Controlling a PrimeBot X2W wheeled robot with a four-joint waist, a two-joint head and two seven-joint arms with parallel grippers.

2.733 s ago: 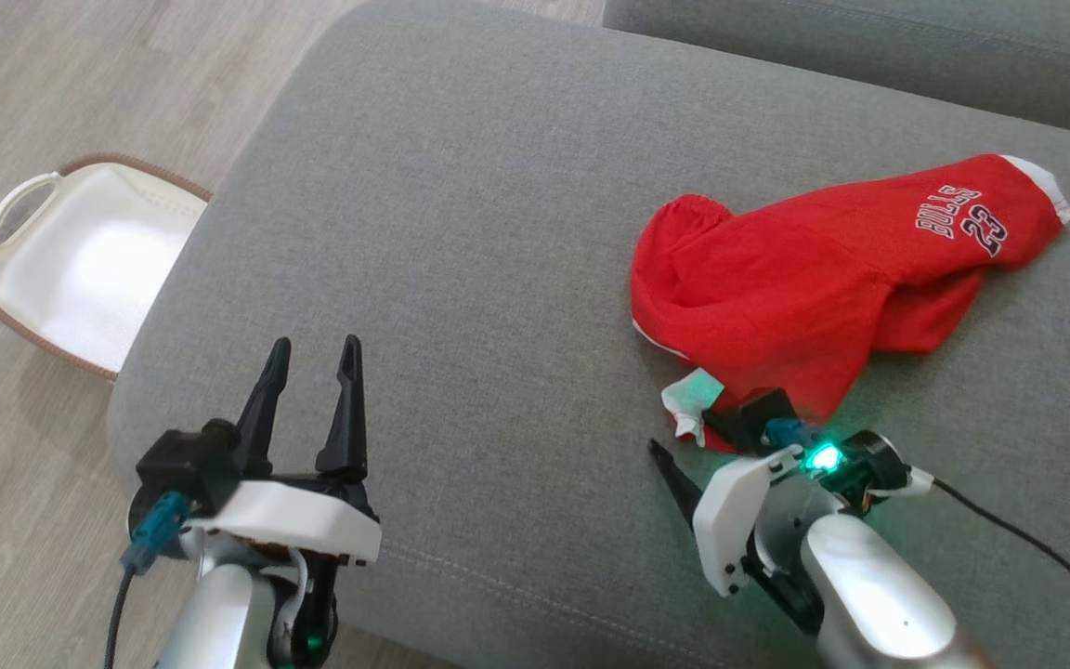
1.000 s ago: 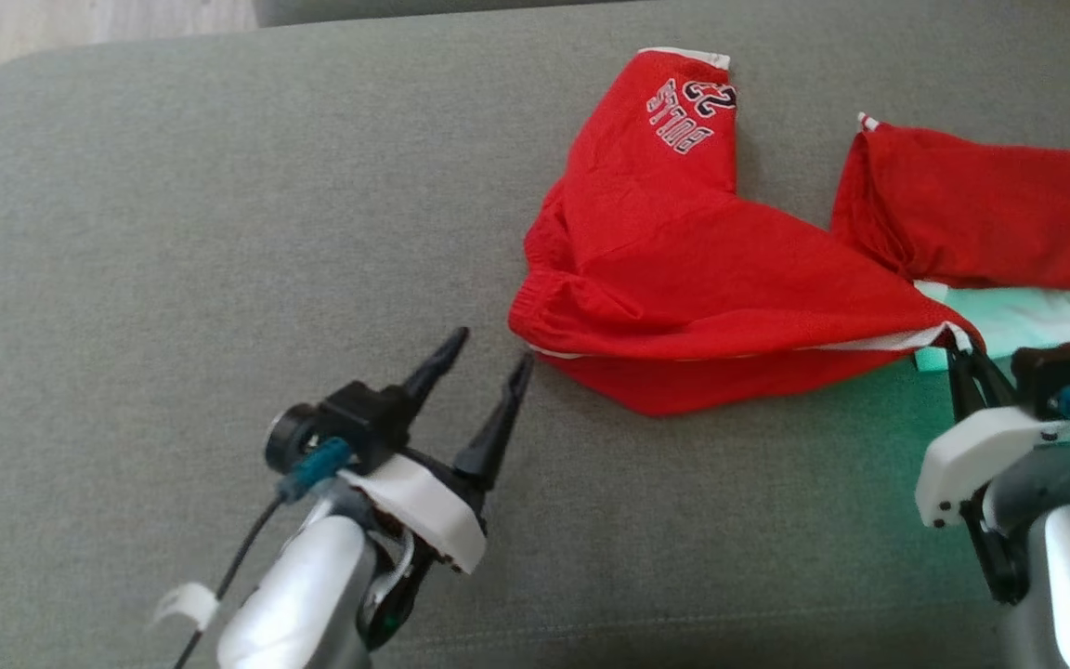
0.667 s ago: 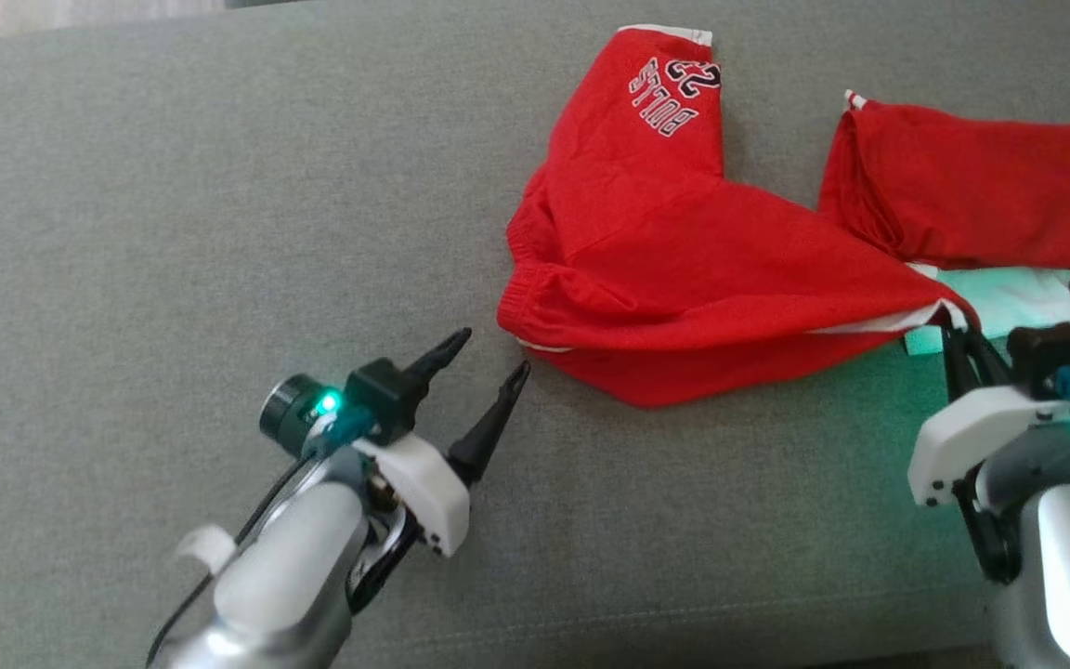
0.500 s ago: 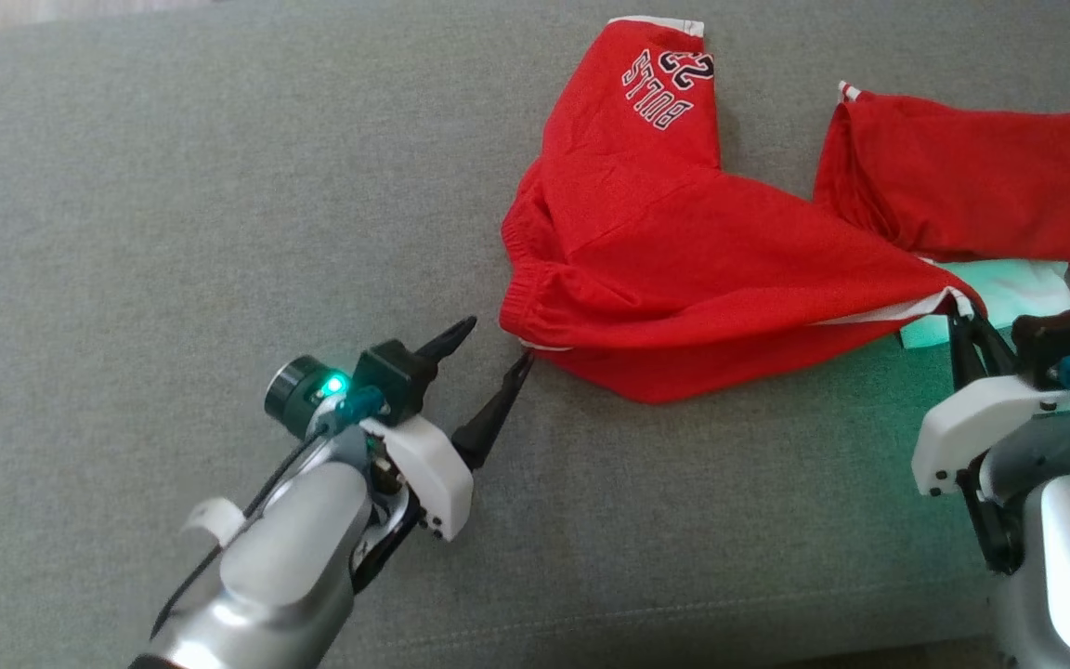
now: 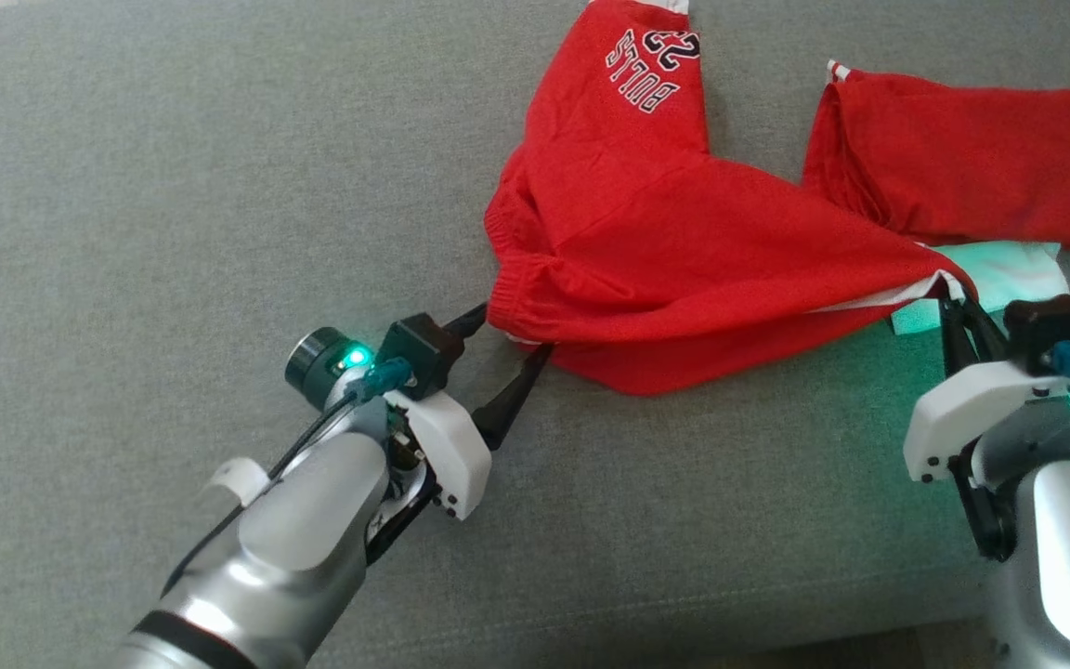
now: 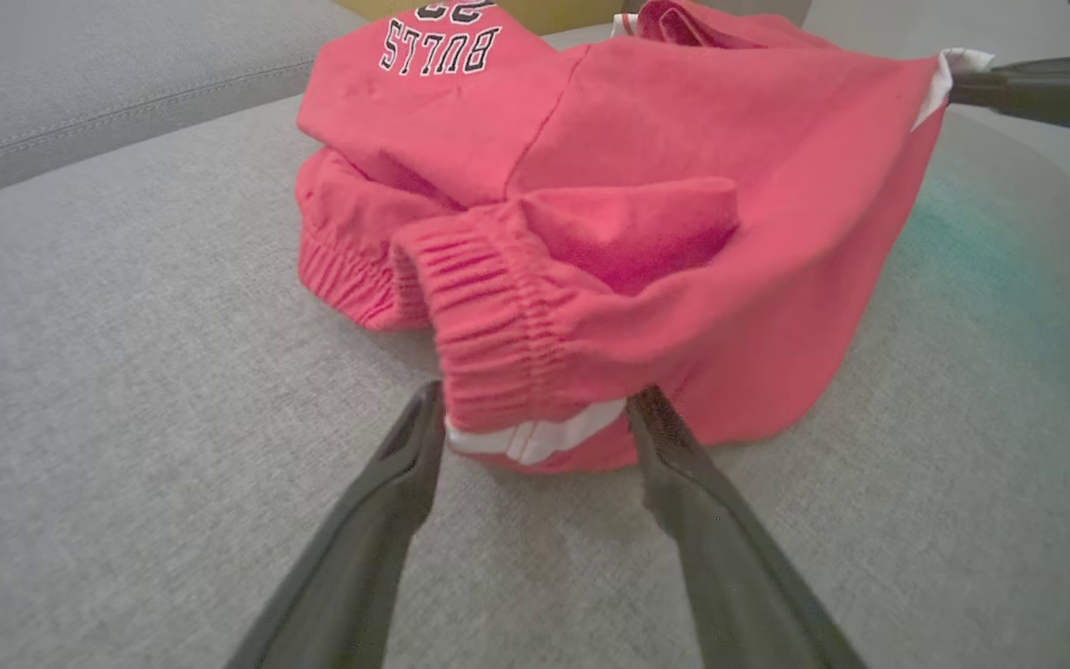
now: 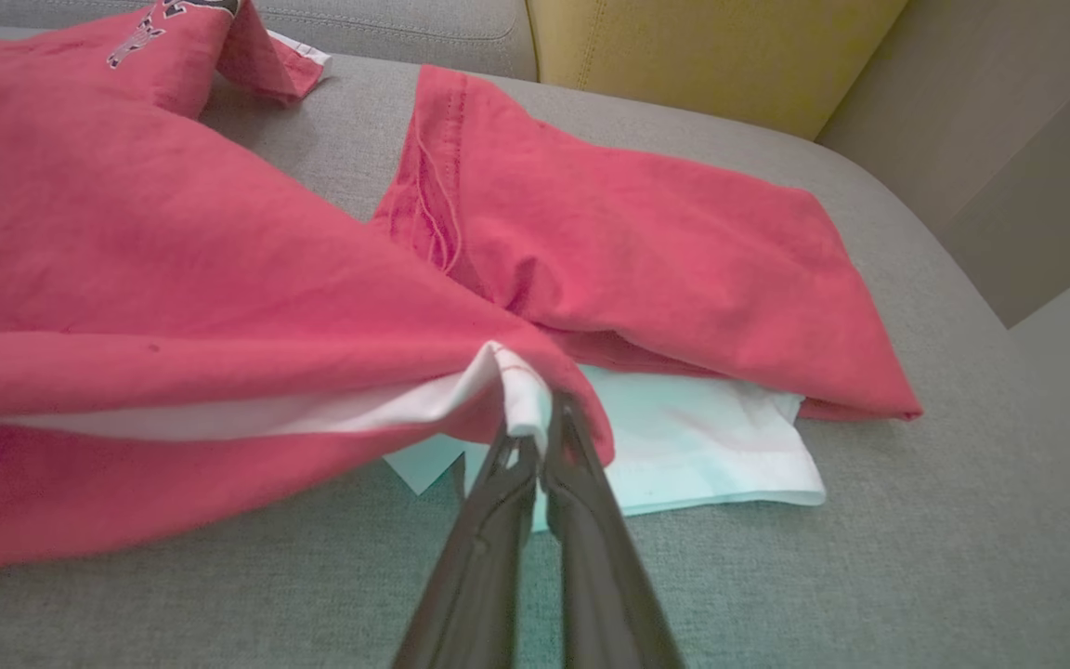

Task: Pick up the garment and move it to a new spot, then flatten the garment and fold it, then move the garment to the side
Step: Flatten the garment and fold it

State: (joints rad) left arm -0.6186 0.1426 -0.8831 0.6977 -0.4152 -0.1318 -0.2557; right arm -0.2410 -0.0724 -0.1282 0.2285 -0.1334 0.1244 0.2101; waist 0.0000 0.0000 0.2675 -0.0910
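Garment [image 5: 684, 269] (red), corner pinched by right hand [image 5: 949, 303], waistband within spread left hand [image 5: 514, 332]

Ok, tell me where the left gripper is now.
Head view, lower left of centre on the grey cushion: the left gripper, open, straddles the near waistband corner of the red shorts.

What I see: red garment [image 5: 684, 251] on a plain grey sofa [image 5: 173, 186].
It has white trim and black-and-white "BULLS 23" lettering; a second cloth [image 5: 962, 167] is plain red, a third cloth [image 5: 1009, 274] white; a cushion in the background [image 7: 711, 56] is mustard yellow; my left gripper [image 5: 514, 332] is black-fingered and white-shelled.
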